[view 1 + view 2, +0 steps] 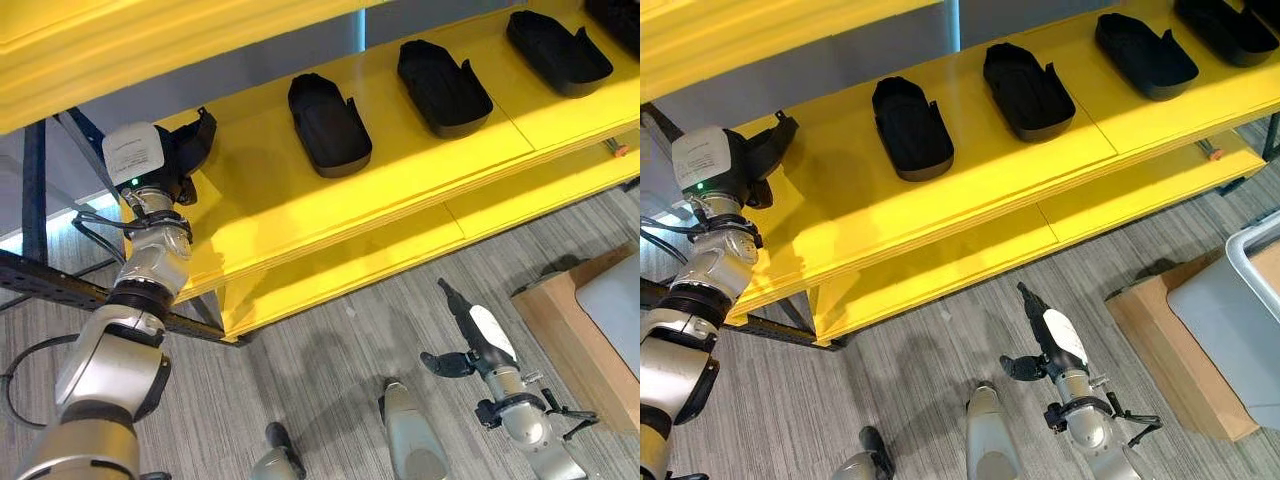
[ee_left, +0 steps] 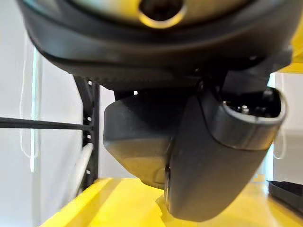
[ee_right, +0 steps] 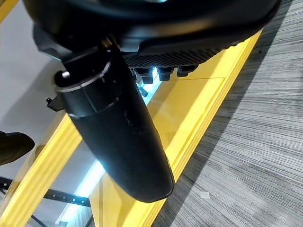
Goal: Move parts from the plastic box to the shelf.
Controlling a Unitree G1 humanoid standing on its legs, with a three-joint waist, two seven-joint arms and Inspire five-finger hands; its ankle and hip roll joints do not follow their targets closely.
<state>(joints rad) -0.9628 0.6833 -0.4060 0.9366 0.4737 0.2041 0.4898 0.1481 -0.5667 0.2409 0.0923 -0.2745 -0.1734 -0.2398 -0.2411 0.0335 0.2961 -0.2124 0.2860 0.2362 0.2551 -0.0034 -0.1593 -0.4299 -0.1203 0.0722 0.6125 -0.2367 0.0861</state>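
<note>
Black plastic part (image 1: 195, 135) sits in my left hand (image 1: 160, 160), fingers curled round it, over the shelf's (image 1: 260, 200) left end. It looks hard, light and smooth; I hold its rim. My right hand (image 1: 470, 330) hangs open.

left robot hand (image 1: 185, 150) holds dark part (image 1: 203, 128), apparently | shelf (image 1: 260, 215): at least four parts | right robot hand (image 1: 478, 335) low

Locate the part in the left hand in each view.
Left eye view: black part at the shelf's left end, in the left hand.
Right eye view: same spot, farther left.
Left wrist view: close up, above the shelf.
Right wrist view: not in it.
Shared landmark: yellow shelf.
</note>
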